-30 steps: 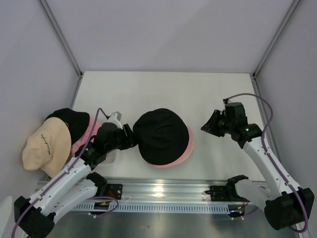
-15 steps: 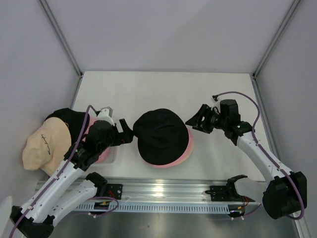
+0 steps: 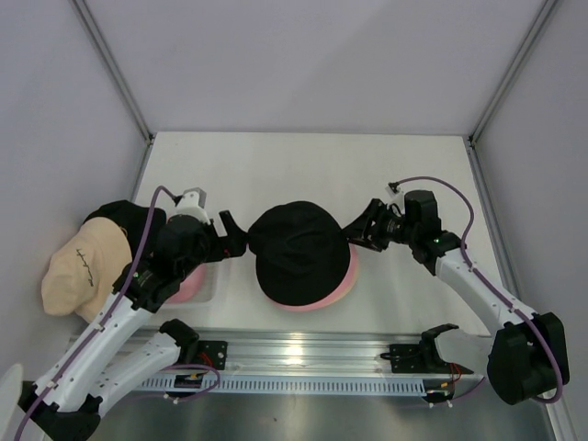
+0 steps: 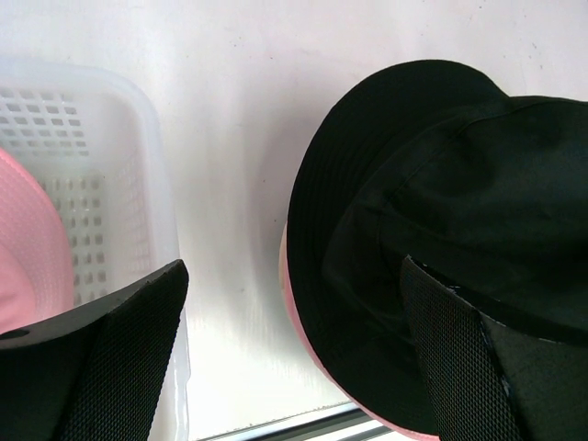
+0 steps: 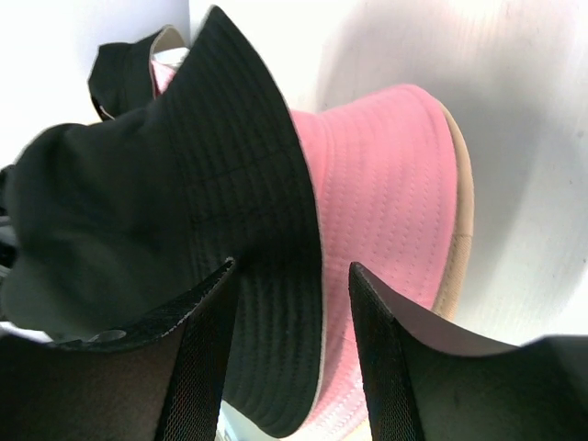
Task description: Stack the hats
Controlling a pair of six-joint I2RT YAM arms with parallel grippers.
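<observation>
Black hat [image 3: 299, 253]: atop pink hat [image 3: 346, 277], between the two pincers.
Left pincer [image 3: 239, 244]: spread wide, beside its brim.
Right pincer [image 3: 353, 231]: jaws partly apart astride the opposite brim; whether they touch it is unclear.

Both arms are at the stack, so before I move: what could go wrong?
1. The right pincer stands open over the brims of the black hat and the pink hat together; closing could pinch both and drag the stack.
2. The open left pincer spans the gap between the black hat and the white basket; a sideways move could knock either.
</observation>
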